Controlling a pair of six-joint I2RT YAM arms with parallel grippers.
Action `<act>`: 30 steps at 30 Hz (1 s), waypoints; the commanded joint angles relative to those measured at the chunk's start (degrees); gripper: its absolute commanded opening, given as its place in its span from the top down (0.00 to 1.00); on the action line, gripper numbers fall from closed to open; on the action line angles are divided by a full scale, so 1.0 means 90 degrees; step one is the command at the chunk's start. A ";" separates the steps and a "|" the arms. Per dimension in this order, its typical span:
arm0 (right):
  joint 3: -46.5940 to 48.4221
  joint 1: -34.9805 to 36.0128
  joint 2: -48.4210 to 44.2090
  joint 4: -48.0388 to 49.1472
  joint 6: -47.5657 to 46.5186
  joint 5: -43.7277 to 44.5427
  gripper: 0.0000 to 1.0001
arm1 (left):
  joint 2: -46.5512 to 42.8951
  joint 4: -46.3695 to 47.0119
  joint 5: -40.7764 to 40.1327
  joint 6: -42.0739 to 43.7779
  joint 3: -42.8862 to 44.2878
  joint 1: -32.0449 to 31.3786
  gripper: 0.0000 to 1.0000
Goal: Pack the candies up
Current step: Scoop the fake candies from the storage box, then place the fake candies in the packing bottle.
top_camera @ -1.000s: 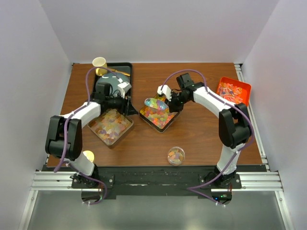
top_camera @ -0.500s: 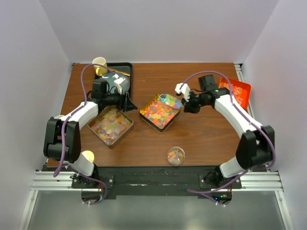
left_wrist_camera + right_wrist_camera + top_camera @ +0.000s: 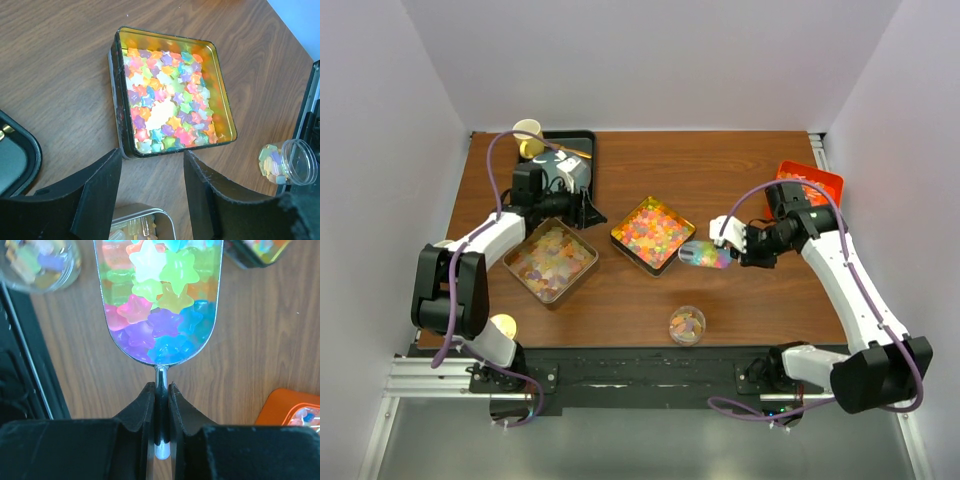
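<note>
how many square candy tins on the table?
2. The multicolour tin sits mid-table; the pastel tin sits to its left, a bit nearer the front edge. No other tin seems hidden.

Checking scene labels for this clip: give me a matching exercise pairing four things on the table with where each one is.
Things:
1 scoop
2 clear jar
3 orange tray
4 paper cup

Places:
A far left corner
B gripped in the right claw
C near edge, around the middle
D far right side

Pairs: 1-B, 2-C, 3-D, 4-A
</note>
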 commanded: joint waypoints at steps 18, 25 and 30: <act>-0.0365 0.1648 -0.0324 -0.1181 -0.1463 0.2103 1.00 | -0.0382 0.0063 -0.0219 0.0263 -0.0232 -0.0130 0.43; -0.0277 0.2497 -0.0159 -0.1181 -0.1016 0.2883 1.00 | -0.0343 0.0141 -0.0239 0.0244 -0.0271 -0.0130 0.43; -0.0267 0.3220 0.0046 -0.1132 -0.0575 0.3548 1.00 | -0.0323 0.0277 -0.0239 0.0156 -0.0271 -0.0131 0.43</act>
